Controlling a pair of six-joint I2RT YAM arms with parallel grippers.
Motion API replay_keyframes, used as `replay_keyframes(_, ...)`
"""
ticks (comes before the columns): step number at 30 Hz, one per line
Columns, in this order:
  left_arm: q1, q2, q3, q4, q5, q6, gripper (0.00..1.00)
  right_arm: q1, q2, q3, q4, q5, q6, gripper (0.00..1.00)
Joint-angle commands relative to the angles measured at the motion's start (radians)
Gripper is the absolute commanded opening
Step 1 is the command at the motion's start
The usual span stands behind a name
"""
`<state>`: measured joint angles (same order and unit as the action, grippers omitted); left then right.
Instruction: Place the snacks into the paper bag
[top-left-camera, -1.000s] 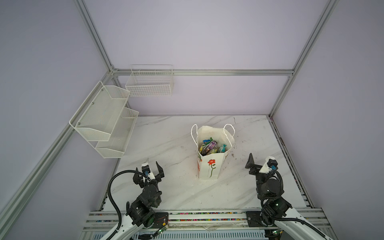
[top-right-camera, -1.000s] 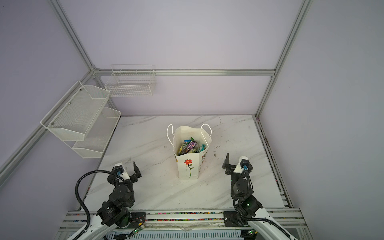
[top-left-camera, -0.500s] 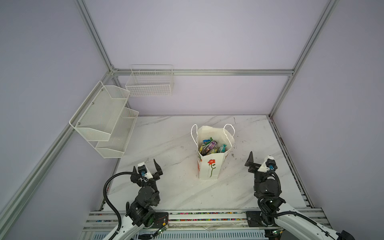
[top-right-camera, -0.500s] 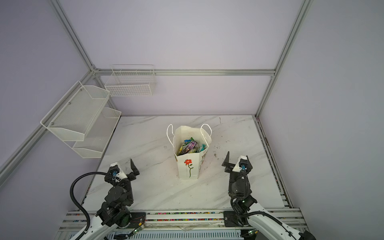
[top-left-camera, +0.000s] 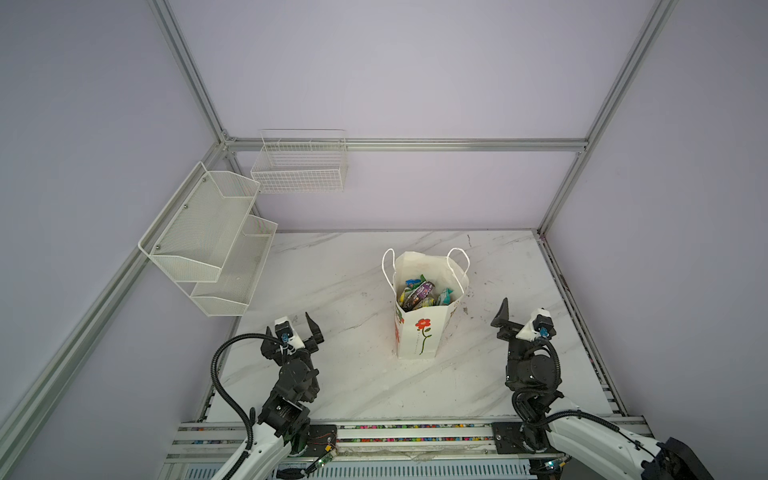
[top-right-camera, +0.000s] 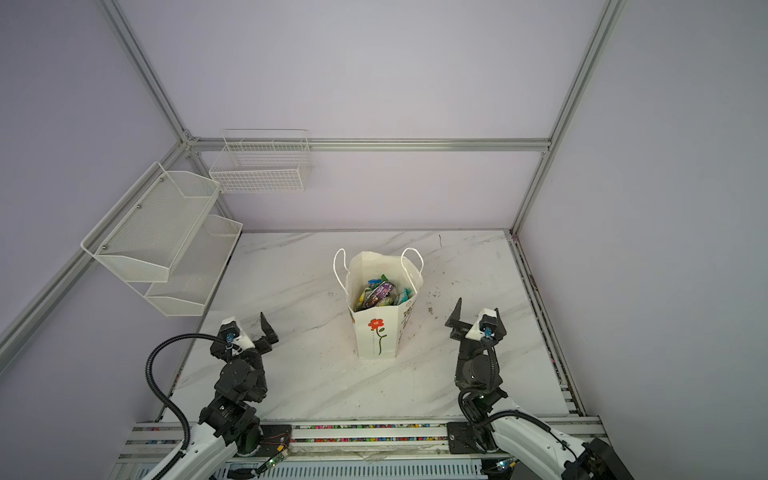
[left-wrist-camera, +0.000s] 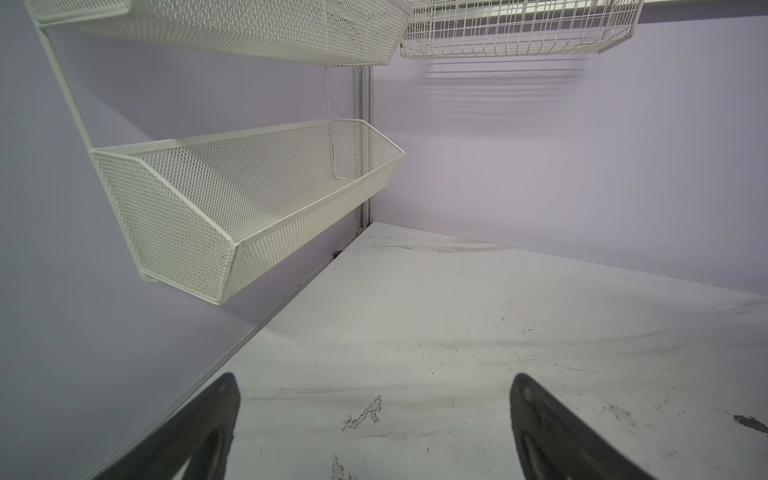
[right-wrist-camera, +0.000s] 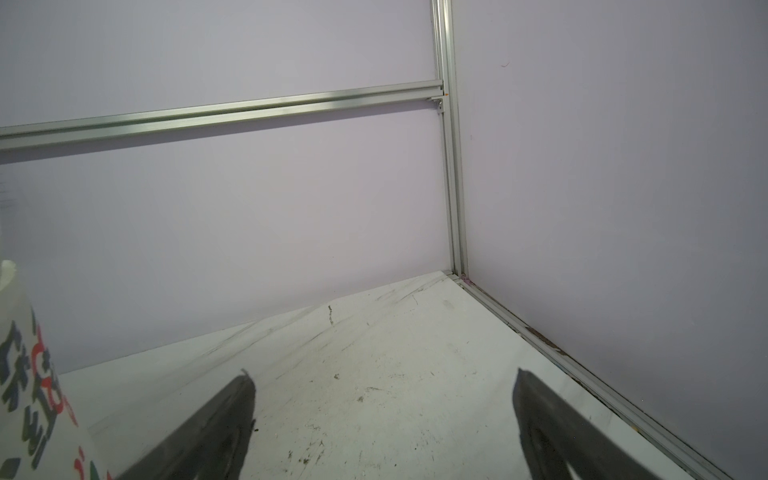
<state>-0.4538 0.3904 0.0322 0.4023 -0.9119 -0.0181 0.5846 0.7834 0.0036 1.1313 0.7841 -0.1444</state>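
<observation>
The white, grey-veined tabletop (top-left-camera: 332, 270) shows dark scuffs and specks. A white paper bag (top-left-camera: 422, 336) with a red flower print stands upright on it, near the middle.

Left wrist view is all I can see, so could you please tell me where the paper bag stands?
Observer: The paper bag stands upright near the middle of the table, outside your view.
Operator: Thank you. Are the snacks inside it?
Observer: Yes, several colourful snacks show through its open top in both top views, and I see none lying on the tabletop.
Operator: And what about the right end effector?
Observer: The right end effector is open and empty, on the right of the bag and apart from it.
</observation>
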Motion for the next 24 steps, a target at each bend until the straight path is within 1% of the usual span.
replay_keyframes(1,0.035,0.089,-0.09,0.188,0.066,-0.028,1.0,-0.028,0.053,-0.041,0.126,-0.022,-0.005,0.97)
replay_keyframes(7,0.07,0.292,-0.041,0.288,0.108,-0.036,1.0,-0.083,0.181,-0.019,0.209,-0.072,0.018,0.97)
replay_keyframes(9,0.075,0.37,-0.032,0.356,0.115,-0.027,0.99,-0.096,0.225,-0.014,0.245,-0.08,0.025,0.97)
replay_keyframes(14,0.085,0.505,0.005,0.427,0.129,-0.011,1.0,-0.122,0.276,-0.013,0.294,-0.094,0.042,0.98)
replay_keyframes(18,0.094,0.564,0.014,0.481,0.134,-0.001,1.0,-0.14,0.282,-0.013,0.297,-0.103,0.057,0.97)
replay_keyframes(24,0.109,0.588,0.012,0.514,0.147,-0.005,1.0,-0.162,0.301,-0.007,0.304,-0.114,0.076,0.97)
